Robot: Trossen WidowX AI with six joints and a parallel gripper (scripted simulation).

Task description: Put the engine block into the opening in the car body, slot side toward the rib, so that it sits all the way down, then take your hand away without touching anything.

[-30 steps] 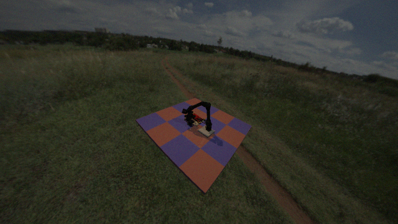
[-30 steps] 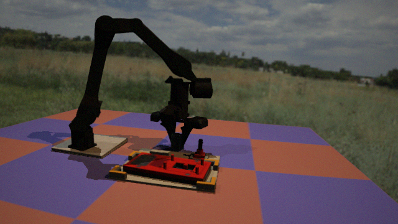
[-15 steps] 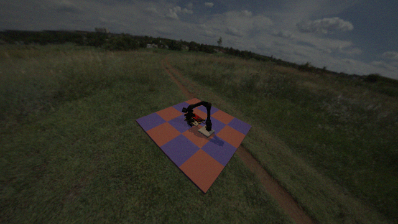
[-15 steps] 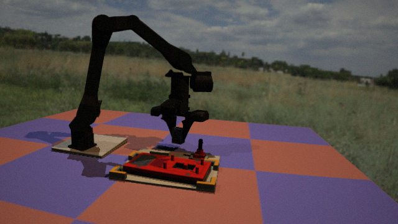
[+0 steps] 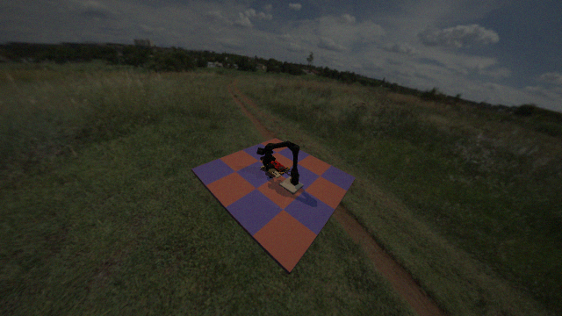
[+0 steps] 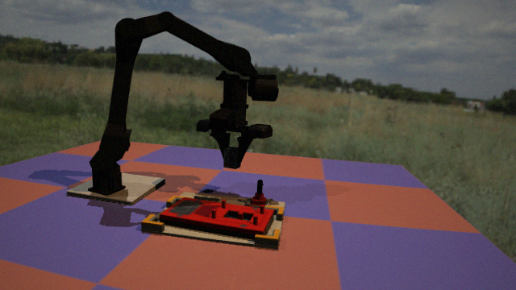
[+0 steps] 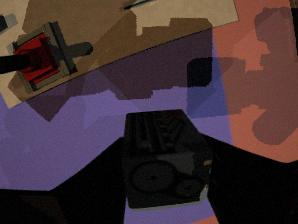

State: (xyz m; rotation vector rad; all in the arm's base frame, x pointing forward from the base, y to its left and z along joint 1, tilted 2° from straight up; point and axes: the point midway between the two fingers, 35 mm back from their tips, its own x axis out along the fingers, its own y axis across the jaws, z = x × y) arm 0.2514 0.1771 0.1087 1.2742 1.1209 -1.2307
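My gripper (image 6: pixel 233 161) (image 7: pixel 157 141) is shut on the engine block (image 6: pixel 233 159) (image 7: pixel 164 160), a small dark cube with round marks on one face. It hangs in the air behind and above the car body. The red car body (image 6: pixel 218 217) lies flat on a tan board (image 6: pixel 210 236) with yellow corner blocks; its dark rectangular opening (image 6: pixel 233 215) is near the middle. In the top view the arm and the car body (image 5: pixel 278 165) are very small. In the wrist view the board's edge (image 7: pixel 193 3) and a red post part (image 7: pixel 36 56) show.
A red-and-black upright post (image 6: pixel 260 192) stands at the board's back edge, below and right of the gripper. The arm's base (image 6: pixel 117 189) sits on a tan plate to the left. A purple and orange checkered mat (image 6: pixel 383 209) (image 5: pixel 281 237) lies on grass.
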